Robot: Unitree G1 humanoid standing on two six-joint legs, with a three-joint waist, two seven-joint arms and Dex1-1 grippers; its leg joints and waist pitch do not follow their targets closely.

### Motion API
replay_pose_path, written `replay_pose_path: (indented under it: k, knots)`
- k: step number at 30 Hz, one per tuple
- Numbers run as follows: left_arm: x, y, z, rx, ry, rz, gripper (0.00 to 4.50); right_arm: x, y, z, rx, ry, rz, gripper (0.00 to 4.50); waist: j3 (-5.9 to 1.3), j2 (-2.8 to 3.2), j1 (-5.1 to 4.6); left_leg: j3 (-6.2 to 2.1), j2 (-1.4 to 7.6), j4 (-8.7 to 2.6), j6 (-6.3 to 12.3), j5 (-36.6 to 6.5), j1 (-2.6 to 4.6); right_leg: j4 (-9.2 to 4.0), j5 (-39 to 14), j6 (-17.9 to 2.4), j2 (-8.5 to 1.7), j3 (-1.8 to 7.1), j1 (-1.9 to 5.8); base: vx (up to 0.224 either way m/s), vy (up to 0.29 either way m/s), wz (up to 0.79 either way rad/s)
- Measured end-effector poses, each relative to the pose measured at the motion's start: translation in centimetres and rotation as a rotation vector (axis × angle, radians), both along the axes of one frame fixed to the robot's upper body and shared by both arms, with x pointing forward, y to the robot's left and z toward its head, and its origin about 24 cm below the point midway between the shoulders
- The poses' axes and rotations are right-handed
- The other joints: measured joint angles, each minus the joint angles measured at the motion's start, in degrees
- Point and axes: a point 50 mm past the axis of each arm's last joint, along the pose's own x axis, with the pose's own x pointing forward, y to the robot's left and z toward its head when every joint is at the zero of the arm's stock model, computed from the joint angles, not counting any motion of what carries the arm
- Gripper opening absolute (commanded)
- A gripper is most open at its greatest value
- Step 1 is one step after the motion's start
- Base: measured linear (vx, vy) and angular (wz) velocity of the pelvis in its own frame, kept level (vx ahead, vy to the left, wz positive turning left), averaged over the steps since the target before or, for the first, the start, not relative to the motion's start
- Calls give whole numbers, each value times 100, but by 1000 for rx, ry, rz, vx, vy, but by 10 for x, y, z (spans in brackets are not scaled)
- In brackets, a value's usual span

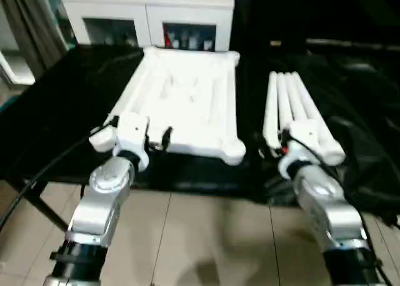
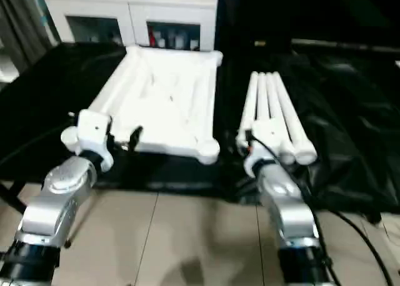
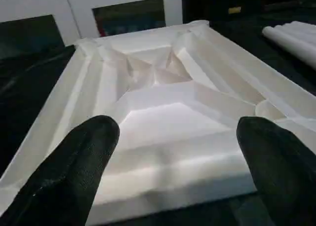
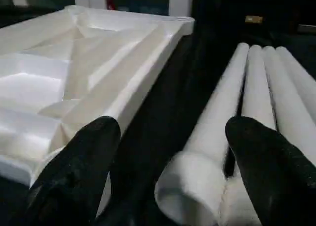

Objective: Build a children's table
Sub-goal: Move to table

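Note:
The white tabletop [image 1: 187, 98] lies upside down on the black-covered table, its cross-ribbed underside [image 3: 168, 97] facing up. Several long white legs [image 1: 294, 105] lie side by side to its right. My left gripper [image 3: 173, 157] hovers open at the tabletop's near edge, close to the near left corner, with nothing between its black fingers [image 3: 69, 171]. My right gripper [image 4: 173, 162] stands open at the near ends of the legs, its fingers either side of the leftmost leg [image 4: 217, 122] without gripping it. The tabletop's right edge [image 4: 123, 83] runs just left of that gripper.
A white glass-doored cabinet [image 1: 150, 17] stands behind the table. Black cloth [image 1: 62, 98] covers the work surface and bunches up at the right [image 1: 362, 142]. A black cable [image 1: 37, 173] hangs at the left over the tiled floor [image 1: 206, 236].

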Motion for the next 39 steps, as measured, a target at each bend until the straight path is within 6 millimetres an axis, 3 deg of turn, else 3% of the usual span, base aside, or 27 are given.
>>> replay_pose_path:
  k: [1,2,3,4,5,6,7,8,9,10,11,12,13,14,15,16,19,20,22,26,30,33,36,37,39]
  knots:
    - [-2,-1,-2,-1,5,-13,445,0,0,1,-3,-4,4,381,-33,119,24,-6,103,-266,-17,42,-32,-52,-20,-5,93,-82,55,171,58,8]
    - [-3,0,-4,2,13,-23,445,0,2,2,2,-8,10,381,-60,221,41,-37,218,-306,-461,225,-44,-51,-80,19,154,-196,102,171,58,8]
    - [-5,3,-7,6,25,-19,445,0,8,2,8,-6,33,381,-63,202,-17,-80,197,-305,-413,170,11,79,-142,-86,94,-265,20,220,77,-1]
    - [-7,6,-11,8,39,-13,445,2,17,5,16,-14,64,381,-76,162,-92,-83,152,-296,-376,134,14,366,-181,-140,25,-314,-116,198,58,0]
    - [-7,8,-12,11,45,-10,445,2,19,7,16,-26,76,381,-79,159,-117,-80,112,-292,-343,97,31,690,-199,-63,-46,-336,-357,198,58,0]
    - [-7,7,-10,9,41,-12,445,2,18,8,11,-27,74,381,-87,145,-131,-74,87,-293,-328,77,43,751,-157,54,-85,-338,-508,112,47,0]
    - [-6,6,-9,7,36,-14,445,2,16,8,5,-28,70,381,-105,99,-143,-48,46,-304,-320,63,52,710,-77,187,-144,-325,-656,76,11,-3]
    - [-6,5,-8,4,33,-18,445,2,13,8,-1,-29,65,381,-114,-5,-158,10,-30,-306,-317,34,81,472,40,238,-229,-237,-787,76,11,-3]
    - [-6,4,-8,2,30,-19,445,2,11,9,-3,-30,68,381,-113,-156,-165,99,-117,-285,-338,-6,112,212,362,160,-326,-140,-760,75,-36,0]
    - [-7,1,-10,-10,37,-25,445,2,8,8,-7,-26,68,381,-96,-187,-159,109,-126,-254,-313,-47,113,286,387,154,-312,-92,-744,55,-79,3]
    - [-7,-4,-12,-18,43,-42,445,1,4,8,-14,-23,62,381,-82,-169,-111,84,-115,-162,-105,-112,114,224,346,93,-283,-91,-674,55,-79,3]
    - [-8,-7,-12,-19,47,-60,445,2,1,9,-23,-24,62,381,-74,-148,-89,53,-80,-69,-72,-132,98,142,359,70,-221,-103,-586,36,-79,-3]
    - [-8,-7,-12,-18,46,-62,445,2,1,10,-25,-28,67,381,-73,-119,-82,39,-38,-46,-90,-123,97,111,369,36,-184,-134,-514,0,0,0]
    - [-7,-6,-11,-15,42,-60,445,2,0,12,-24,-37,72,381,-73,-30,-83,0,61,-112,-260,-73,86,87,360,20,-110,-214,-436,0,0,0]
    - [-7,-2,-10,-9,41,-52,445,2,0,13,-23,-39,73,381,-66,-4,-93,8,108,-140,-445,-55,110,67,356,20,-96,-256,-394,0,0,0]
    - [-7,2,-10,-3,40,-43,445,2,3,13,-19,-40,81,381,-62,4,-134,31,140,-161,-491,-53,123,15,356,16,-93,-280,-368,79,53,6]
    - [-6,10,-9,5,41,-17,445,1,13,12,-7,-36,122,381,-31,31,-270,99,149,-248,-496,-72,227,-44,339,-295,-148,-359,-327,68,54,8]
    - [-6,11,-8,3,38,-16,445,1,13,12,-7,-37,125,381,-32,29,-293,138,148,-278,-471,-67,265,-53,318,-325,-171,-365,-255,52,51,8]
    - [-5,7,-8,-2,36,-27,445,1,11,12,-14,-38,120,381,-34,27,-276,191,147,-315,-439,-62,266,-88,288,-284,-198,-360,-206,27,18,3]
    - [-3,2,-4,-11,26,-47,445,2,10,12,-4,-39,111,381,-39,35,-271,243,155,-353,-394,-95,285,-147,244,-208,-218,-378,-169,34,9,2]
    - [-2,4,-6,-11,36,-41,445,1,21,10,30,-35,118,381,-39,34,-295,244,144,-392,-329,-135,333,-144,171,-324,-226,-398,-167,94,10,1]
    - [-2,3,-6,-13,39,-45,445,-2,25,6,43,-21,102,381,-41,32,-265,246,133,-391,-271,-170,299,-151,122,-274,-228,-392,-143,37,1,1]
    - [-2,3,-6,-12,40,-50,445,-3,25,3,46,-10,95,381,-43,35,-247,243,130,-388,-257,-204,312,-156,77,-213,-227,-391,-111,20,1,3]
    - [-2,3,-6,-12,40,-53,445,-3,25,3,46,-6,96,381,-46,42,-270,229,131,-394,-272,-212,352,-137,65,-223,-226,-398,-115,94,-12,7]
    - [-2,6,-6,-3,43,-57,445,-3,27,3,41,-4,106,381,-46,35,-310,196,95,-390,-304,-239,405,43,-55,-414,-246,-382,-204,91,-20,5]
